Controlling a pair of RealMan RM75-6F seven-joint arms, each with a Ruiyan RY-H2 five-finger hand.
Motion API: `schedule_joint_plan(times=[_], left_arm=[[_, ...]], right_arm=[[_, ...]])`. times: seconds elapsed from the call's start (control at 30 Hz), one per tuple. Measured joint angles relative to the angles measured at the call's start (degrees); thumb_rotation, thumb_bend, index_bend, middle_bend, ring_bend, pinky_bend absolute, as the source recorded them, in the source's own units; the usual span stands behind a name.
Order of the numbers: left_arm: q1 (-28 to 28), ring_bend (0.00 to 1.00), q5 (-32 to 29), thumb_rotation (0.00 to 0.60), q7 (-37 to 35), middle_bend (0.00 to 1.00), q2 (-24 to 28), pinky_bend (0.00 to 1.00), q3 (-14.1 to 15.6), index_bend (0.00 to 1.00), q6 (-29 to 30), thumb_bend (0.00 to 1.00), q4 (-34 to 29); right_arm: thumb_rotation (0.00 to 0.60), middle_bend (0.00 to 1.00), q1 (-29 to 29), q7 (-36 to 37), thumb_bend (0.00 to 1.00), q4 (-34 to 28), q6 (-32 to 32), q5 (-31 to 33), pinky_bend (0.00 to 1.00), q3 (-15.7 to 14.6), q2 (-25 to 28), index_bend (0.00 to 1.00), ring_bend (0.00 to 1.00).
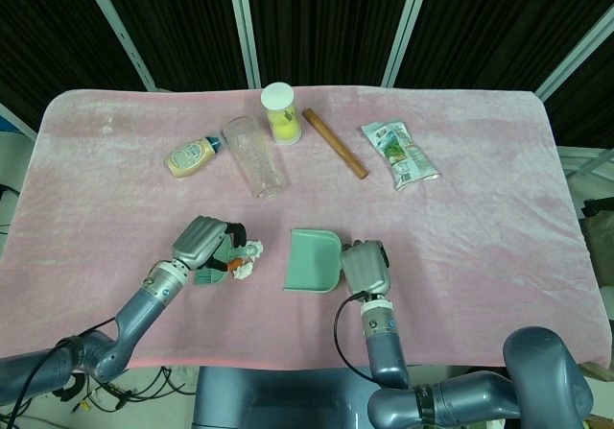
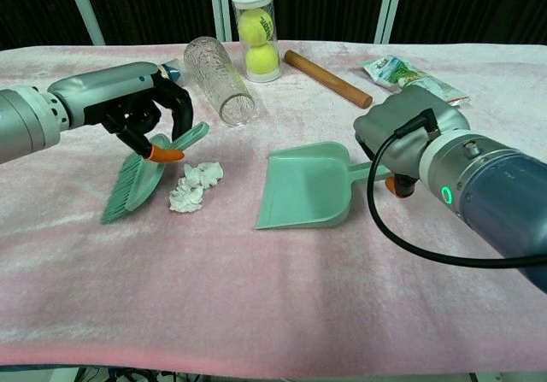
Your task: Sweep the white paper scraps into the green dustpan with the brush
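My left hand [image 2: 137, 108] [image 1: 200, 244] grips the green brush [image 2: 137, 179] by its handle, bristles down on the cloth just left of the white paper scraps [image 2: 195, 185] [image 1: 247, 260]. The green dustpan [image 2: 305, 185] [image 1: 314, 261] lies flat right of the scraps, its open mouth toward the scraps. My right hand [image 2: 406, 134] [image 1: 366, 268] holds the dustpan's handle at its right end. A hand's width of cloth separates scraps and pan.
At the back lie a clear glass [image 2: 220, 79], a tube of tennis balls [image 2: 256, 33], a wooden rolling pin [image 2: 328, 78], a snack packet [image 2: 407, 76] and a sauce bottle [image 1: 194, 155]. The pink cloth [image 2: 256, 296] covers the table.
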Motion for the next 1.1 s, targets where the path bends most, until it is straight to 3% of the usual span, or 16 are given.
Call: schedule_joint_plan(times=[0.4,1.1], left_arm=[[-1.05,0.79,0.53,0.600,-0.22,0.69,-1.20,0.93,-0.70,0.64,-0.21,0.35,-0.10],[-5.05,0.79,-2.38,0.600,1.02,0.70,-9.97,0.93,-4.30,0.65,-1.33,0.35,2.67]], right_arm=[[0.600,0.55,0.34,0.04,0.39,0.27,0.06,0.18,0.71,-0.01,-0.51,0.57,0.60],[0.600,0.55,0.85,-0.11,0.39,0.12,0.17,0.48,0.71,0.06,-0.85,0.57,0.60]])
